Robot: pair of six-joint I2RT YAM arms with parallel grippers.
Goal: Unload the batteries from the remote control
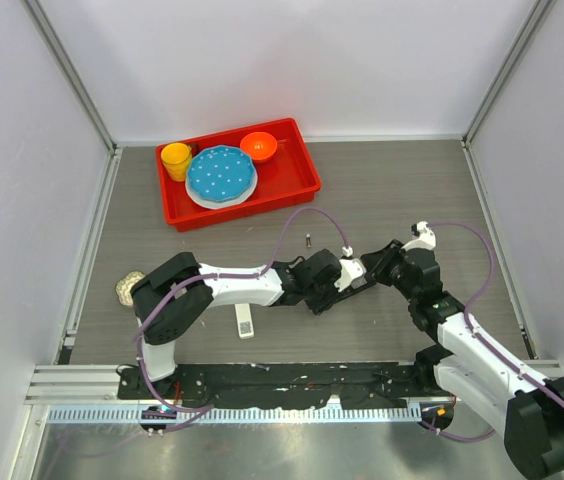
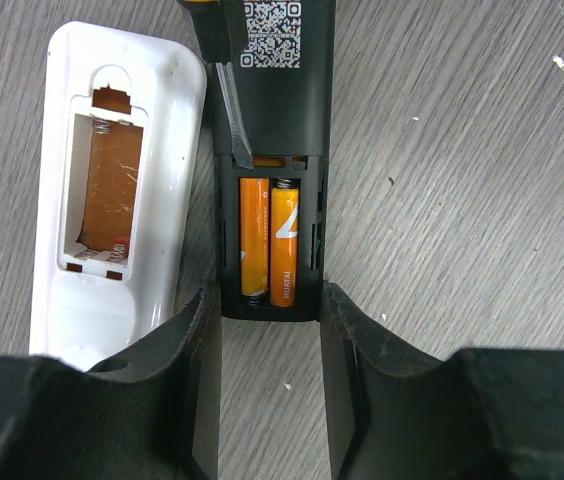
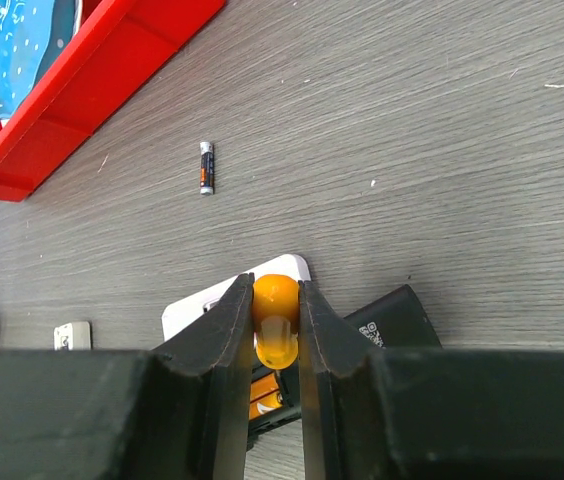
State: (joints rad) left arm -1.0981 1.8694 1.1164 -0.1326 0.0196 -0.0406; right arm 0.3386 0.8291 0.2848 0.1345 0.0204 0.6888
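In the left wrist view a black remote (image 2: pixel 272 150) lies open with two orange batteries (image 2: pixel 270 240) side by side in its compartment. My left gripper (image 2: pixel 270 300) is shut on the remote's near end, one finger on each side. My right gripper (image 3: pixel 274 290) is shut on the orange-handled screwdriver (image 3: pixel 276 325). The screwdriver's blade (image 2: pixel 232 115) rests at the far end of the compartment beside the batteries. A white remote (image 2: pixel 112 200) with an empty compartment lies just left of the black one. One dark loose battery (image 3: pixel 206 167) lies on the table beyond them.
A red tray (image 1: pixel 302 165) at the back holds a blue plate (image 1: pixel 220 175), a yellow cup (image 1: pixel 176 160) and an orange bowl (image 1: pixel 259 147). A second white remote lies near the front. A beige lump (image 1: pixel 128 289) sits at the left edge.
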